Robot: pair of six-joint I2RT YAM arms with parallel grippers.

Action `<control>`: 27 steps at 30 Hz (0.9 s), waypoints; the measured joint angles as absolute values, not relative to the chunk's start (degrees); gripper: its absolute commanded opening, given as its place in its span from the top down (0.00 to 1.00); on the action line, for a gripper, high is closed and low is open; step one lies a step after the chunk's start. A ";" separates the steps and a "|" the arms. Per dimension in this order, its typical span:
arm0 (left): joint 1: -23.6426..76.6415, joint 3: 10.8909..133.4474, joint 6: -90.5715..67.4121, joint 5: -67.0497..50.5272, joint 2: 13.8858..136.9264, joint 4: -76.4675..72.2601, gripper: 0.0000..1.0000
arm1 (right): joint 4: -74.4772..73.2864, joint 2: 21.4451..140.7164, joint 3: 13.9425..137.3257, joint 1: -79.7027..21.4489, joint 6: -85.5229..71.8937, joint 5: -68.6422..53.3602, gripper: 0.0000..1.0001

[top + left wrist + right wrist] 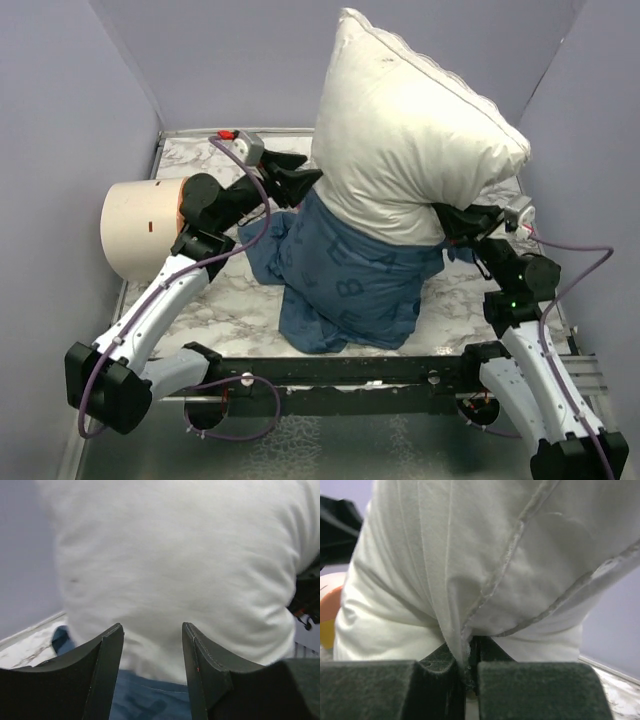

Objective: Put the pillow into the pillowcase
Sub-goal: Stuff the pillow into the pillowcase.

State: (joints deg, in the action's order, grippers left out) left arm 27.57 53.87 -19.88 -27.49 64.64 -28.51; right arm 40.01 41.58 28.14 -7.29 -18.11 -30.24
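Marbled table (230,310), lilac walls. At centre the pillow (410,150) stands with its lower end in the pillowcase (350,290); long axis near upright, top corner toward 12 o'clock. At 9 o'clock the left gripper (152,630) is spread and empty. At 3 o'clock the right gripper (467,650) pinches a pillow fold. Insertion appears partly done. Next: draw the pillowcase rim upward.

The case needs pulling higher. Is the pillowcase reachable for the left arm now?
Likely yes: the open left end effector faces the pillow, with the pillowcase just below it, unobstructed.

Top view looks down; both wrist views hug the pillow (175,555).
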 measured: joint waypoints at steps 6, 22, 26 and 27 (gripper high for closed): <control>14.66 54.41 -30.17 -30.94 63.18 -24.93 0.33 | 35.42 30.06 22.79 -7.49 -15.86 -33.65 0.99; 3.55 73.89 -70.41 -52.38 104.18 -52.69 0.01 | 32.47 36.07 28.27 -7.46 -9.69 -40.49 0.99; 10.17 81.10 -68.07 -52.95 109.43 -45.43 0.01 | 32.27 36.97 29.23 -7.46 -9.56 -41.63 0.99; 11.77 82.26 -67.88 -53.04 110.72 -44.73 0.02 | 32.14 37.08 29.43 -7.46 -9.54 -41.76 0.99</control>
